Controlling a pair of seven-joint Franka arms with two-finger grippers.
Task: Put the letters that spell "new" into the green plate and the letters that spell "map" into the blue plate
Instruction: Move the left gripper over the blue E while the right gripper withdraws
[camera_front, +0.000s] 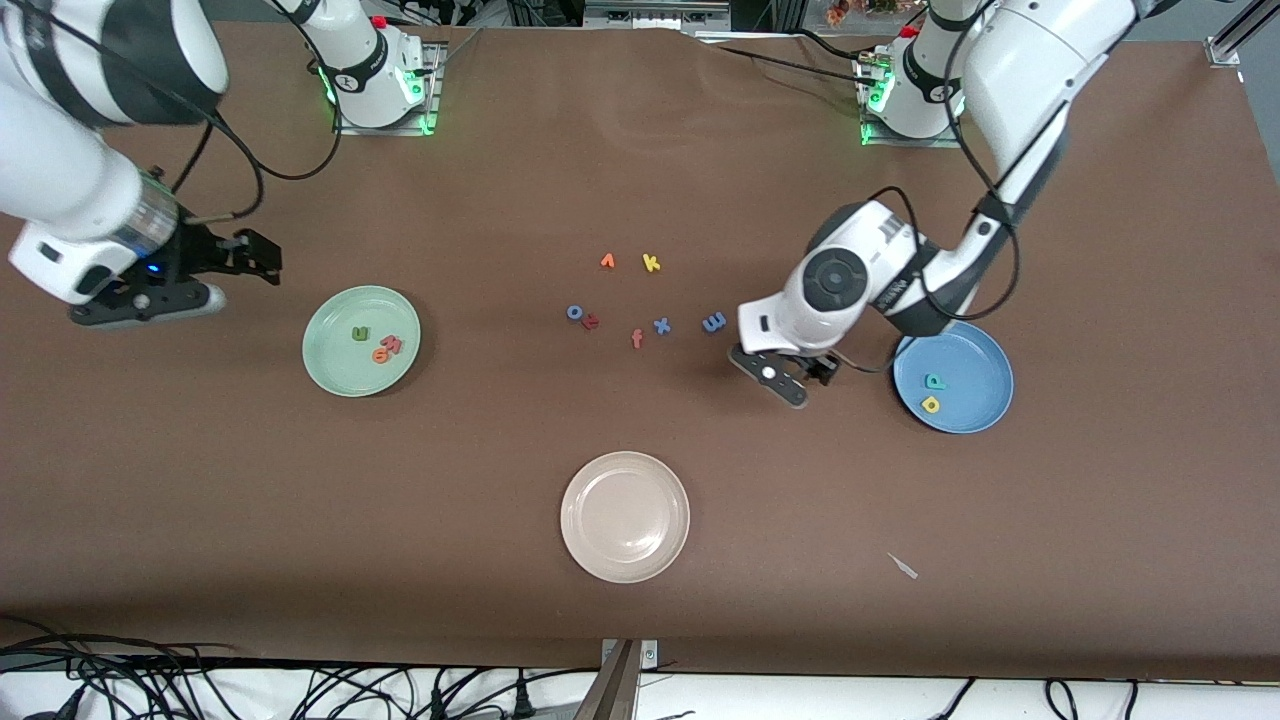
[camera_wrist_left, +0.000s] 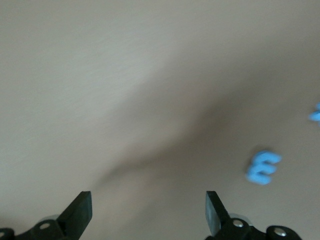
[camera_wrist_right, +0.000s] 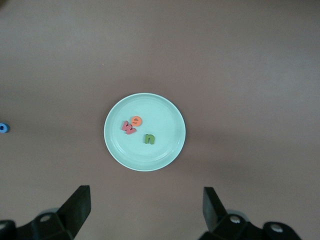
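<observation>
With 3 letters in green plate (camera_front: 330, 375), blue plate (camera_front: 985, 400) has 2.

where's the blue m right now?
Blue m lies on the table beside the blue x, between it and the open left gripper, not in the blue plate.

**Three plates, loose letters between them**

The plate at the right arm's end (camera_front: 335, 362) of the table (camera_front: 200, 520) holds "n" (camera_front: 360, 334), "e" (camera_front: 380, 354) and "w" (camera_front: 392, 345), the last two touching. The plate at the left arm's end (camera_front: 978, 368) holds "p" (camera_front: 934, 381), with "a" (camera_front: 931, 404) nearer the front camera. A third plate (camera_front: 625, 516) lies between them, nearest the camera. Loose between the plates: "k" (camera_front: 651, 263) farthest, then "o" (camera_front: 575, 312), "f" (camera_front: 637, 339), "x" (camera_front: 661, 325) and "m" (camera_front: 714, 322) in a row, "m" toward the left arm's end.
</observation>
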